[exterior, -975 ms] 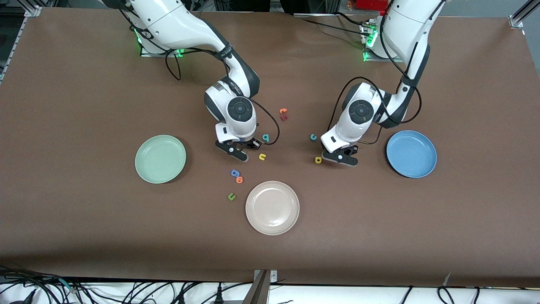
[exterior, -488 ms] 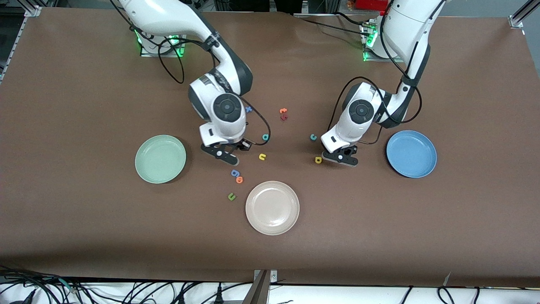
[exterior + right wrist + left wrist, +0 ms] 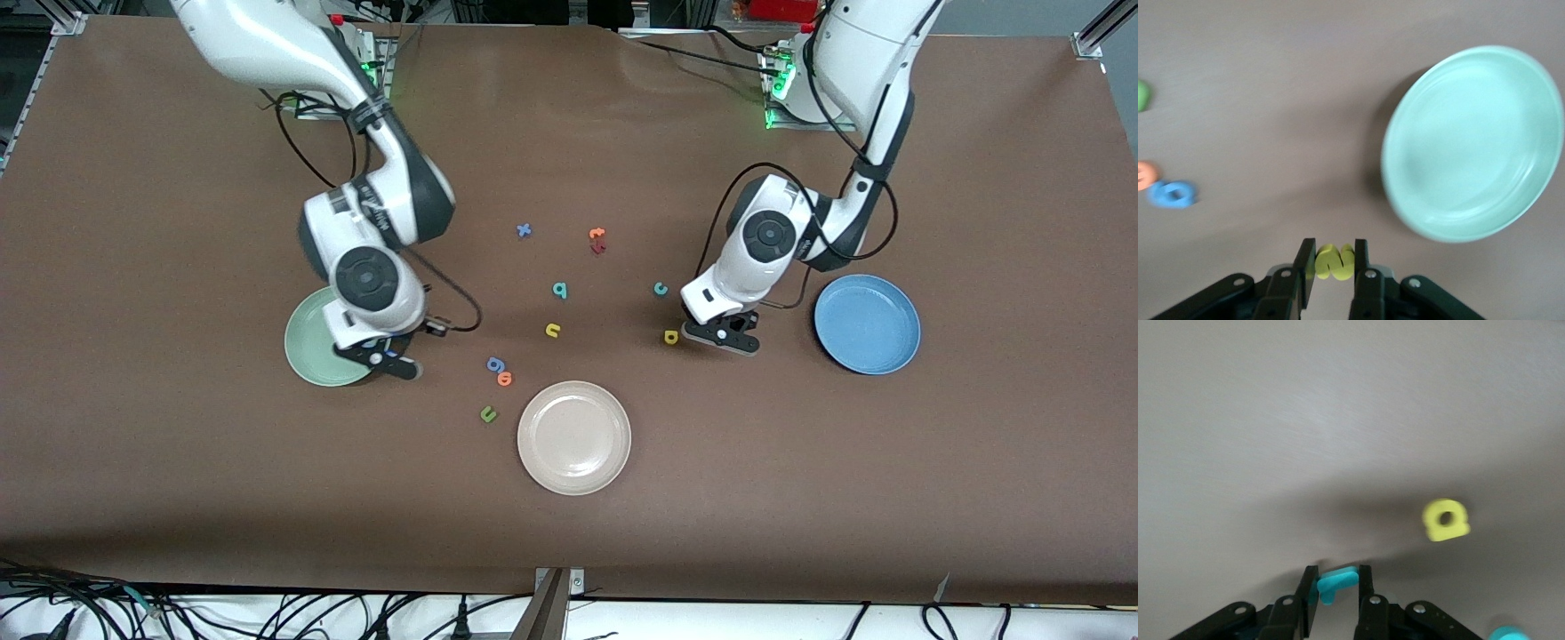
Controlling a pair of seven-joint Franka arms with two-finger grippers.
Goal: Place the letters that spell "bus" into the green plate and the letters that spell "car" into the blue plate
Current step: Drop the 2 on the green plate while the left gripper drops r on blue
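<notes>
My right gripper (image 3: 382, 357) hangs over the rim of the green plate (image 3: 311, 342), shut on the yellow s (image 3: 1335, 261); the green plate (image 3: 1475, 143) is plain and holds nothing. Toward the blue plate (image 3: 867, 324), my left gripper (image 3: 722, 338) is low over the table beside the yellow a (image 3: 671, 336), shut on the teal r (image 3: 1337, 583). The yellow a (image 3: 1446, 520) lies flat just off its fingers. The teal c (image 3: 661, 288), the teal b (image 3: 559, 289) and the yellow u (image 3: 552, 330) lie loose mid-table.
A beige plate (image 3: 574, 437) sits nearer the front camera. Beside it lie a blue g (image 3: 494, 363), an orange e (image 3: 505, 378) and a dark green u (image 3: 487, 413). A blue x (image 3: 524, 230), an orange t (image 3: 597, 234) and a dark red letter (image 3: 598, 248) lie farther back.
The right arm has swung from the middle of the table to the green plate's rim, carrying the yellow s. The left gripper has closed on the teal r and stayed almost where it was.
</notes>
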